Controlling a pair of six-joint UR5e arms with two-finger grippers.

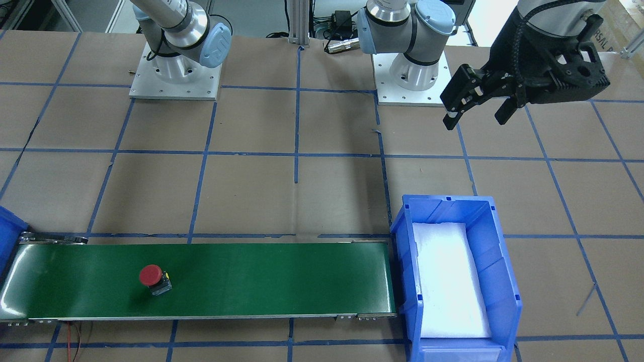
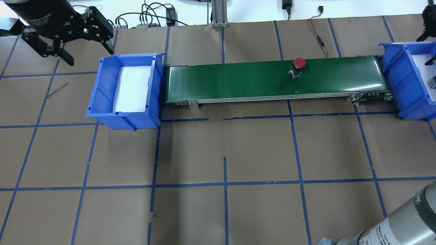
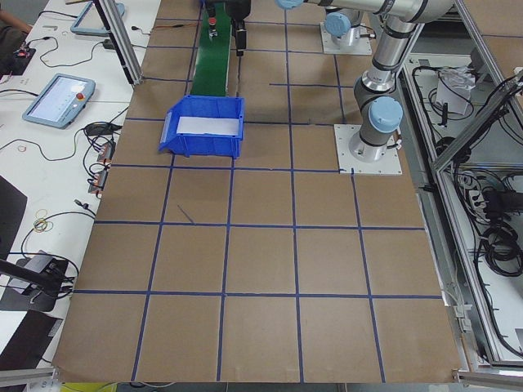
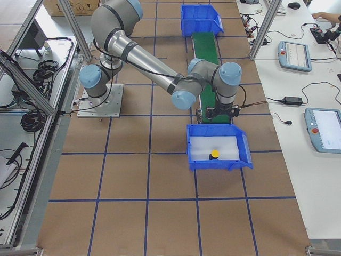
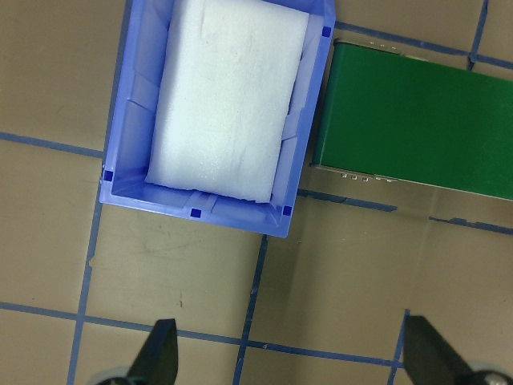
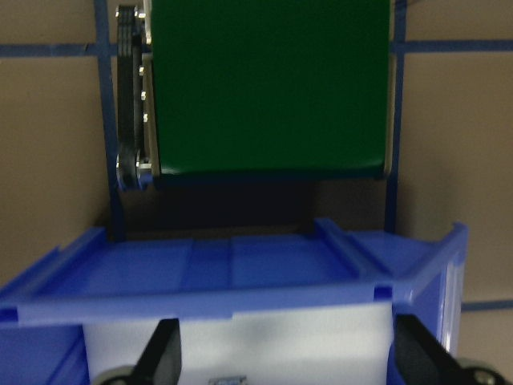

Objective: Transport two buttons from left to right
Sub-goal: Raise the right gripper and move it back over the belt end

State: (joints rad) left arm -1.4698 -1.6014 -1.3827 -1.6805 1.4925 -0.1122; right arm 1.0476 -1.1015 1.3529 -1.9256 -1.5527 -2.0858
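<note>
The red button (image 1: 151, 276) (image 2: 299, 64) stands on the green conveyor belt (image 1: 261, 281) (image 2: 235, 80), toward its right-bin end, with nothing touching it. The yellow button (image 4: 214, 154) lies on white foam in the right blue bin (image 4: 244, 148) (image 2: 395, 73). My right gripper (image 6: 288, 357) (image 4: 218, 113) hovers open over that bin's belt-side wall, with nothing between its fingers. My left gripper (image 1: 478, 114) (image 2: 88, 54) (image 5: 292, 361) hangs open and empty high above the table, beside the left blue bin (image 1: 407, 236) (image 2: 102, 86) (image 5: 132, 104).
The left bin holds only a white foam pad (image 2: 131, 88). Arm bases (image 1: 175, 75) (image 1: 410, 75) stand on the table's robot side. Brown paper with blue tape lines (image 2: 224, 183) covers the table. Cables (image 2: 320, 37) lie beyond the belt.
</note>
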